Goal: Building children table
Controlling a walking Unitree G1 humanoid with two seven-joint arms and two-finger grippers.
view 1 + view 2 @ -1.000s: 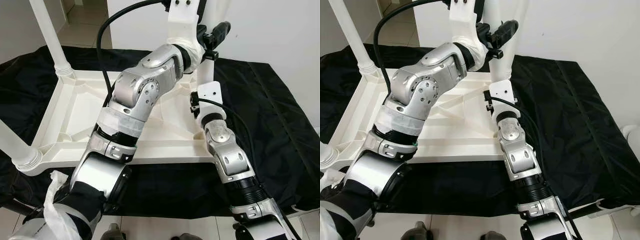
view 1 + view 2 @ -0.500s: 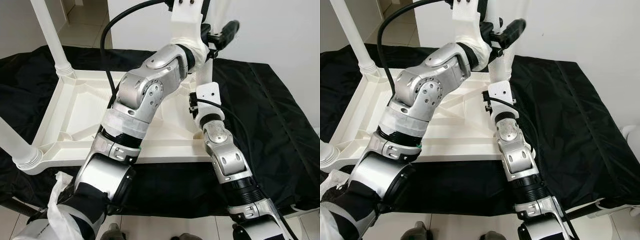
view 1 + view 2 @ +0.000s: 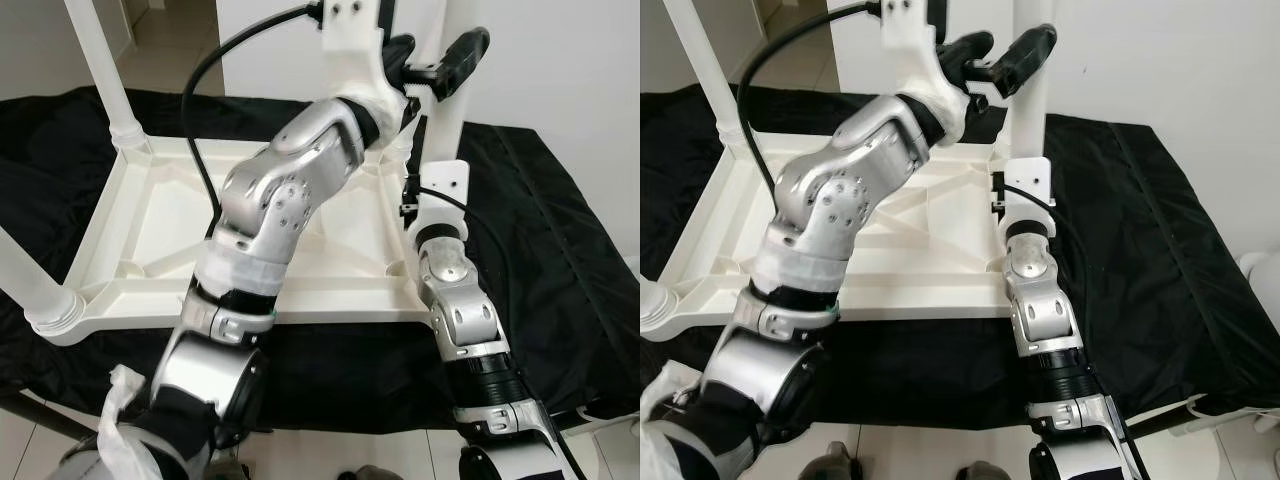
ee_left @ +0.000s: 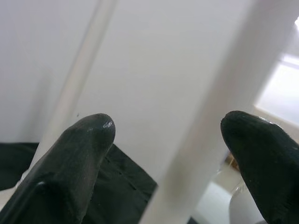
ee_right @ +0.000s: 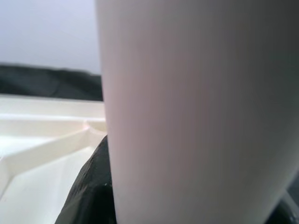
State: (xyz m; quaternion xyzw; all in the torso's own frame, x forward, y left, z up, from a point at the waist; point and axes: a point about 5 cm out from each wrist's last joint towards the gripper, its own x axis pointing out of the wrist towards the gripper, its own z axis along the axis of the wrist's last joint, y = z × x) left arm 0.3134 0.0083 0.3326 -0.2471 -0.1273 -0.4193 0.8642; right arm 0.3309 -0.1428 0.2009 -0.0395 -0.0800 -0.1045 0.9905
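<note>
Table leg (image 3: 447, 100): standing more upright than a second ago, shifting rightward over the tabletop's (image 3: 150, 215) corner. Left gripper (image 3: 1002, 58): rising, fingers spread and empty. Right gripper (image 3: 428, 185): following leg's base.

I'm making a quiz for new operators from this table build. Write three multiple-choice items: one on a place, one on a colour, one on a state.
1. Where does the upturned table top lie?
A. on a black cloth
B. on bare tiles
C. on a sofa

2. What colour is the leg that the arms are working on?
A. red
B. white
C. blue

3. How is the left claw?
A. open and empty
C. holding a cup

Key: 1 A, black cloth spreads beneath it; 2 B, same white as the top; 3 A, fingers stand apart, holding nothing.
</note>
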